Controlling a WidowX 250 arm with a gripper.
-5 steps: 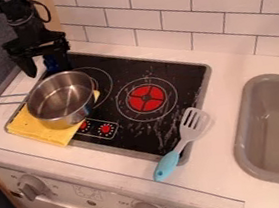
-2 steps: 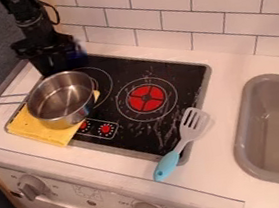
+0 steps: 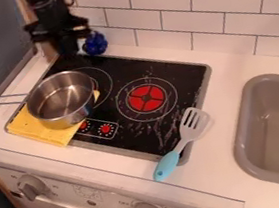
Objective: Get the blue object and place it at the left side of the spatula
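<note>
The black gripper (image 3: pixel 69 46) hangs over the back left corner of the stove, near the tiled wall. Right beside it, on its right side, is the dark blue object (image 3: pixel 95 43), partly in front of the wall tiles; whether it is held or only touched cannot be made out. The spatula (image 3: pixel 173 157) lies across the stove's front right corner, its light blue handle toward the counter's front edge and its grey slotted head pointing to the back right.
A metal pot (image 3: pixel 61 99) stands on a yellow cloth (image 3: pixel 41 129) at the stove's left side, its handle pointing left. The black stovetop (image 3: pixel 184 75) has a red burner at its middle. A grey sink (image 3: pixel 246 150) is set into the counter at the right.
My gripper has moved right and toward the back wall. The blue object has shifted the same way and shows more fully beside it. Pot, cloth and spatula have not moved.
</note>
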